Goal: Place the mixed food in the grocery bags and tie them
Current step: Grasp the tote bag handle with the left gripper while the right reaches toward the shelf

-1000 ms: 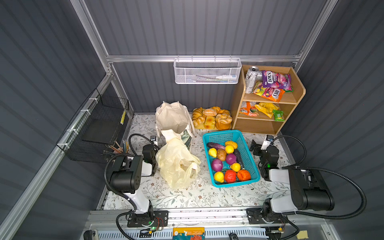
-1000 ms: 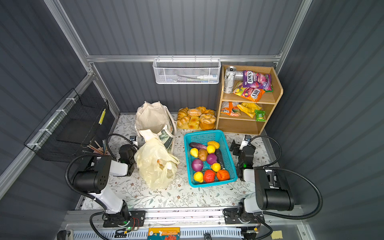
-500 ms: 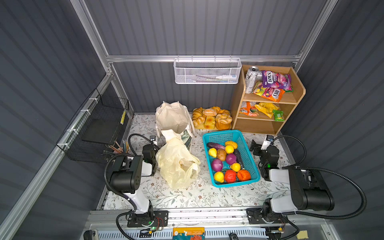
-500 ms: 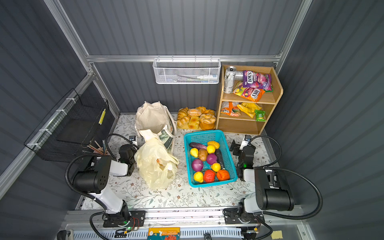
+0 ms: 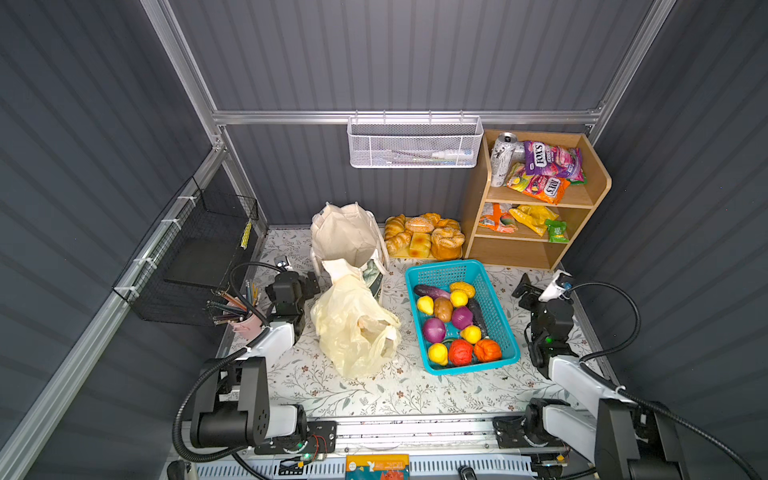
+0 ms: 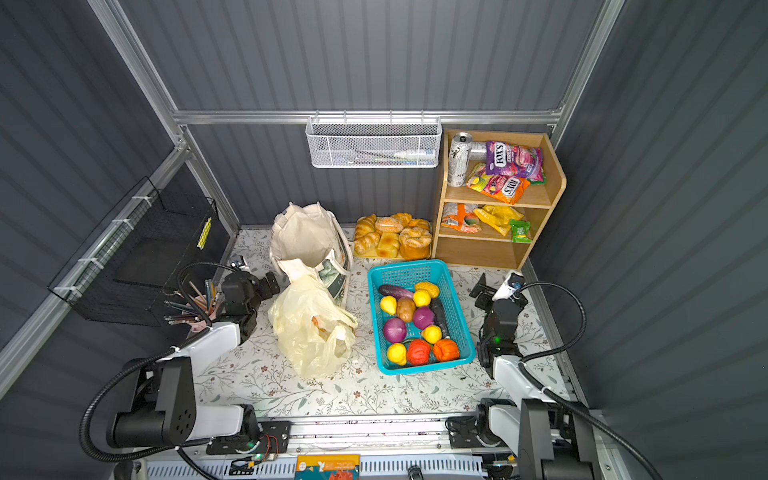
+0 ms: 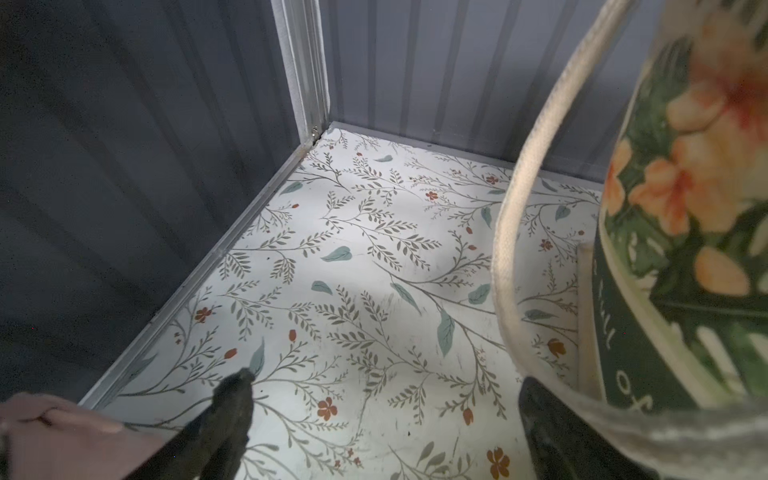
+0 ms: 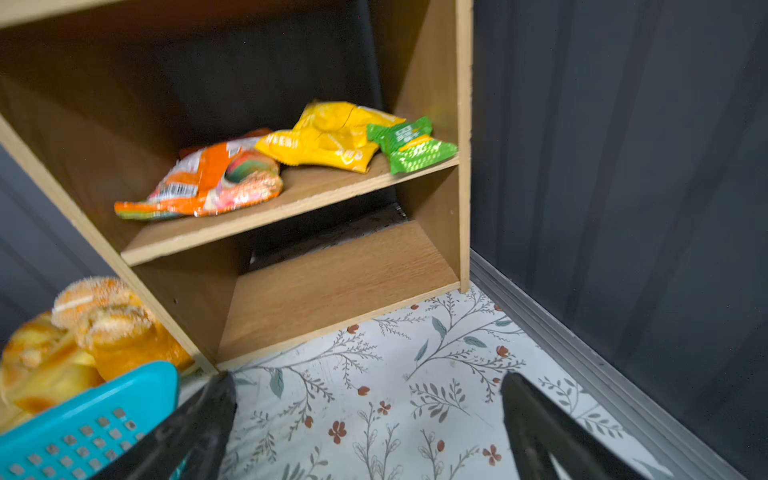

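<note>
The grocery bags stand left of centre in both top views. The crinkly cream plastic bag (image 5: pixel 353 328) lies in front of the upright beige canvas tote (image 5: pixel 345 237). Toy produce fills a turquoise basket (image 5: pixel 440 270), among it a purple onion (image 5: pixel 434 329) and a dark eggplant (image 5: pixel 430 291). Purple and orange FOX'S packets (image 5: pixel 548 160) lie on the top shelf. My left gripper (image 7: pixel 384 382) stands open over bare mat, beside the tote's printed side (image 7: pixel 685 208). My right gripper (image 8: pixel 365 378) is open over the mat, between the basket and the right wall.
A wooden shelf unit (image 5: pixel 598 183) at the back right holds snack packets (image 8: pixel 324 137) and a can. A tray of bread (image 5: pixel 424 237) sits behind the basket. A pink pencil cup (image 5: pixel 245 322) and a black wire basket (image 5: pixel 199 249) flank the left arm.
</note>
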`<state>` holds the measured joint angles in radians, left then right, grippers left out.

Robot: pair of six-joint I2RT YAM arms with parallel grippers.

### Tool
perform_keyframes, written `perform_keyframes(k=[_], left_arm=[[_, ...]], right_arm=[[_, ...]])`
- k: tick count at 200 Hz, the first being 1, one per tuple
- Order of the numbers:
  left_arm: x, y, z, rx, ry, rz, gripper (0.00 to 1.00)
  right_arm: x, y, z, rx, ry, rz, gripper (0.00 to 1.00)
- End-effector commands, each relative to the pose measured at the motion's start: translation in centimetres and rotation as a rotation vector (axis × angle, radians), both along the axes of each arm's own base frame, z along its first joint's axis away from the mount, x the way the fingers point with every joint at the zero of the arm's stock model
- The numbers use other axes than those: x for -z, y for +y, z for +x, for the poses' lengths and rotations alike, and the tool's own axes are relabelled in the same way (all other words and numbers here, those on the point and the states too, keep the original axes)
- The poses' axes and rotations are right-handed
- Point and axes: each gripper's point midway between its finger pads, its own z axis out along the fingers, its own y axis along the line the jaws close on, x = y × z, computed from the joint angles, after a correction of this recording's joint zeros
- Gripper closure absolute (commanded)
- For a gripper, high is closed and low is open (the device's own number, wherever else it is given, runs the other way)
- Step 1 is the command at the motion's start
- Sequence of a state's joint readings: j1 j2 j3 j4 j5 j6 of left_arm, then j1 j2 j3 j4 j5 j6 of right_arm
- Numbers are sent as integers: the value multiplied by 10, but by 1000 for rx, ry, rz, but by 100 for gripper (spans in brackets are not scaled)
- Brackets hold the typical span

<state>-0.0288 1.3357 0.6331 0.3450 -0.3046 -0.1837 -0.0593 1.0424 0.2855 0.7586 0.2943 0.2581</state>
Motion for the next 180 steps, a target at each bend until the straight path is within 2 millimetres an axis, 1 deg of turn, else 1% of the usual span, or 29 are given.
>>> perform_keyframes(k=[1,16,37,41,54,65,83,96,97,107,122,132,133,137,141,143,145,147,149,160,169,170,179,180], left_arm=[[5,1,-20,-42,133,-68,0],[-7,-2,-27,-45,160,-108,0],[-28,-12,-40,-6,175,-156,0],[-35,-13,-43,-2,170,-162,0],[-52,-16,-53,12,165,-182,0],[-64,-19,-62,25,168,-200,0],[-87,-28,-75,62,170,-239,0],[-109,-35,-76,98,138,-265,0],[-111,-35,-76,101,134,-267,0],[-127,-40,-72,125,109,-282,0],[-153,-48,-58,167,86,-303,0],[-166,-55,-44,200,87,-322,0],[-167,-55,-42,204,86,-324,0],[-170,-58,-36,214,89,-333,0],[-174,-60,-30,224,91,-342,0],[-175,-62,-26,229,95,-346,0],[-176,-63,-23,235,97,-349,0],[-173,-64,-19,235,110,-353,0],[-182,-64,-16,242,95,-354,0],[-185,-69,1,259,119,-371,0],[-181,-72,14,262,147,-382,0],[-179,-72,16,261,152,-383,0],[-176,-73,27,260,177,-388,0],[-175,-74,28,261,180,-387,0]], right_arm=[[-5,-19,-16,126,-33,211,1],[-18,-9,-18,54,-37,267,1],[-38,22,-19,-127,-23,289,1],[-42,27,-20,-155,-30,300,1],[-53,39,-24,-224,-34,340,1],[-60,51,-25,-283,2,361,1],[-72,79,-23,-433,82,400,1],[-86,99,-20,-531,121,435,3],[-88,103,-21,-552,125,440,3],[-99,123,-18,-633,172,457,5],[-124,152,-10,-712,224,418,6],[-139,178,-3,-770,269,375,7],[-140,177,-1,-759,272,369,7],[-147,187,3,-770,287,351,8],[-157,197,4,-798,291,334,9],[-155,204,10,-808,309,332,9],[-153,209,12,-817,334,329,9],[-155,215,14,-828,344,325,10],[-158,221,15,-839,349,319,11],[-169,249,27,-889,391,299,12],[-176,271,36,-924,425,283,14],[-180,272,37,-926,423,281,14],[-181,293,49,-948,462,261,17],[-186,295,49,-951,455,258,17]])
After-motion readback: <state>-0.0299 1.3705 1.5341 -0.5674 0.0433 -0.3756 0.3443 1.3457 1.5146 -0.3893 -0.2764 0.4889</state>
